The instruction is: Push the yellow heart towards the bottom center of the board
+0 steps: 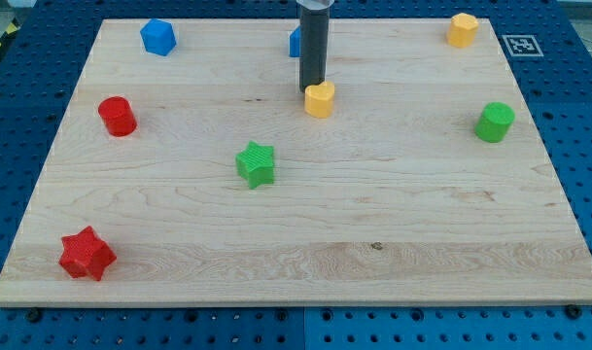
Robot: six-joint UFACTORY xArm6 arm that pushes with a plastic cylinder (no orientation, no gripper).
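My tip (311,90) stood at the upper middle of the wooden board (393,214), and my dark rod (313,49) rose straight from it to the view's top edge. The rod was bare, with no jaws or fingers on it to spread or press together, so it held nothing. The tip rested right against the upper left edge of the yellow heart (321,100), on the side facing the view's top; whether it truly touched or sat just beside it I could not tell. The yellow heart lay a little to the right of the board's centre line and well up from the bottom edge. Behind my rod, close to the top edge, a blue block (295,42) peeked out at the rod's left, mostly hidden, so its shape was unclear. A blue faceted block (158,37) sat toward the top left corner, and a yellow faceted block (463,30) sat toward the top right corner. A red cylinder (117,116) stood near the left edge, and a green cylinder (495,122) stood near the right edge, both well apart from the heart. A green star (257,163) lay below and to the left of the heart, nearer the board's middle. A red star (87,254) lay at the bottom left corner.
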